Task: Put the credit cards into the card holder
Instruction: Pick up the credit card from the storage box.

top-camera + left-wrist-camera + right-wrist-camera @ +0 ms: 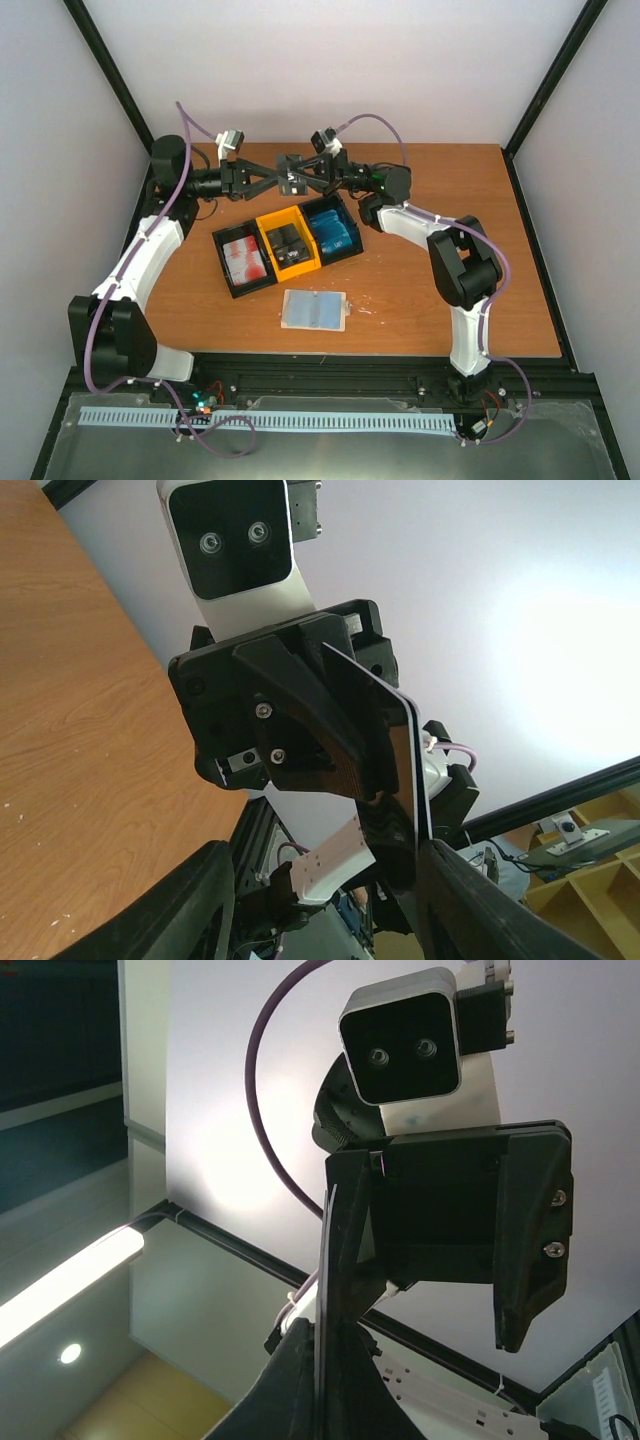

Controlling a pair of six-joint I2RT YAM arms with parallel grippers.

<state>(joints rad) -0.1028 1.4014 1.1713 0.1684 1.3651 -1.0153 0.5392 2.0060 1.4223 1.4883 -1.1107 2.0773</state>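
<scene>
My two grippers meet in mid-air over the back of the table. The right gripper (pixel 303 181) (pixel 335 1332) is shut on a thin black credit card (pixel 328 1250) that stands edge-on. In the left wrist view this card (pixel 402 750) sticks out from the right gripper's fingers (pixel 330 740). It reaches between the jaws of my left gripper (pixel 281 180) (pixel 330 910), which stands open, and lies close to the right-hand finger (pixel 480 910). The card holder (pixel 313 310) lies open and flat near the table's front, pale blue side up.
A black-and-yellow three-compartment tray (pixel 263 229) sits under the grippers. It holds red-and-white cards (pixel 245 258), black cards (pixel 288 243) and blue cards (pixel 333 230). White walls with black frame posts close the table in on three sides.
</scene>
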